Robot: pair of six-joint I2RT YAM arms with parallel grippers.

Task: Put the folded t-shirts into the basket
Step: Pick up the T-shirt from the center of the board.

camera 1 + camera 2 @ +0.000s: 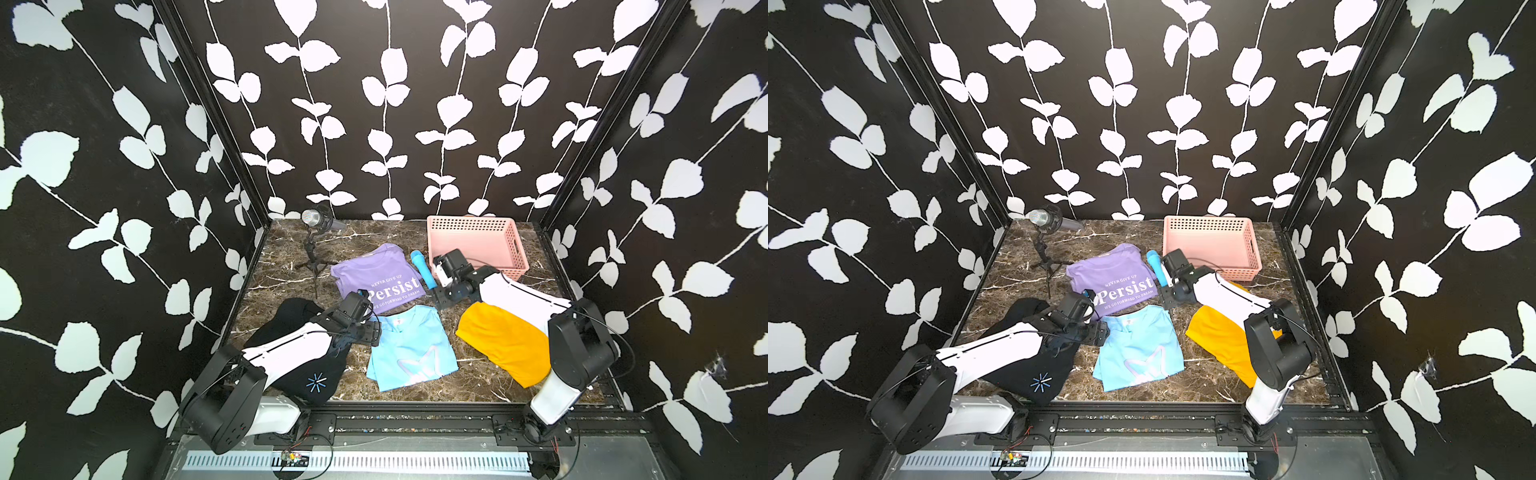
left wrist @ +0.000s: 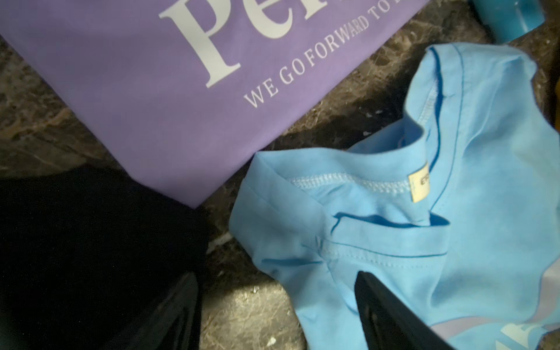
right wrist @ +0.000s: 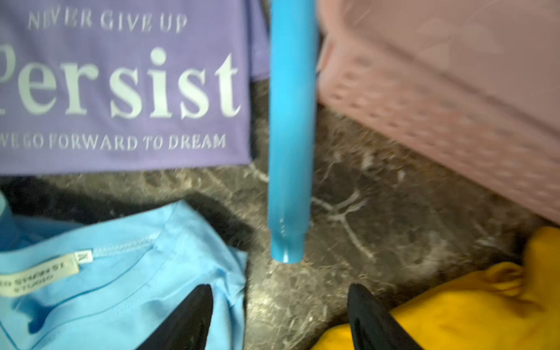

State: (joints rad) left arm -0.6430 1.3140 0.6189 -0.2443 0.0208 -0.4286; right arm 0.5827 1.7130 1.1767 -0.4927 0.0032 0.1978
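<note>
walls [image 1: 374, 104]: black, white leaf-vine print | tabletop [image 1: 274, 299]: dark brown marble, white veins | corners: black posts [image 1: 570, 178]

Pink perforated basket [image 1: 473, 230], lilac tee [image 1: 374, 270], mustard tee [image 1: 503, 345].

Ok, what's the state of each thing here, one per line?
Lilac tee: folded, flat on table.
Blue tee: folded, collar rumpled, on table.
Yellow tee: on table, partly under right arm.
Black tee: on table, partly under left arm.
Basket: upright, empty.
Blue tube: lying between lilac tee and basket.
Mic: upright on tripod.
Left gripper: open, empty.
Right gripper: open, empty.
</note>
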